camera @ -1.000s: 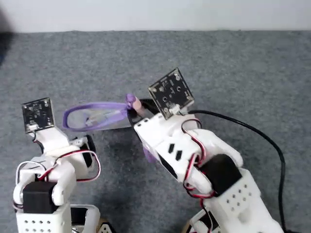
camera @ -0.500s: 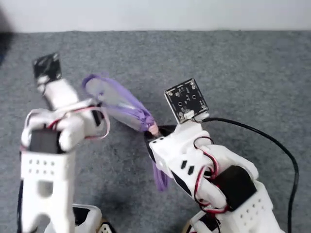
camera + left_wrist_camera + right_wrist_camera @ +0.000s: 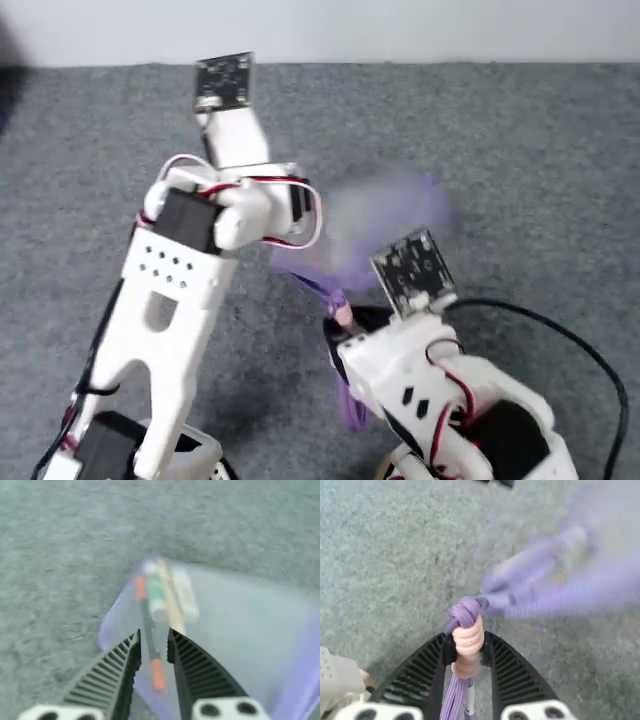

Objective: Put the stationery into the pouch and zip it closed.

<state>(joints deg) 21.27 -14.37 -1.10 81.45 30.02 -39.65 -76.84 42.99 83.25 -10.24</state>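
- On a grey, carpet-like table top [image 3: 540, 130], 2 white robot arms stand side by side, seen from above.
- The left arm stretches far out over the table. Its wrist meets one end of a translucent purple pouch [image 3: 395, 215].
- The left gripper [image 3: 153, 632] has 2 black ridged jaws drawn nearly together, with only a narrow slit between them. They hold nothing; the pouch [image 3: 240, 630] is beyond them.
- Stationery [image 3: 162, 592] lies inside the pouch, bundled lengthwise: a green-and-white item, a yellow pencil, a pale stick, and a dark pen with orange ends. The pen's near end shows through the slit between the left jaws.
- The right gripper [image 3: 466, 636] has its jaws clamped on a pink bead [image 3: 467, 640] on the zip pull.
- A purple cord [image 3: 455, 705] is knotted above the bead and hangs below it between the jaws.
- From above, the pink bead [image 3: 343, 316] sits at the tip of the right arm, just beside the pouch's lower corner. The cord [image 3: 350, 400] trails down along that arm.
- The pouch [image 3: 560, 580] hangs from the right gripper. Whether its zip is done up cannot be told.
- A black cable [image 3: 560, 330] curves over the table beside the right arm.
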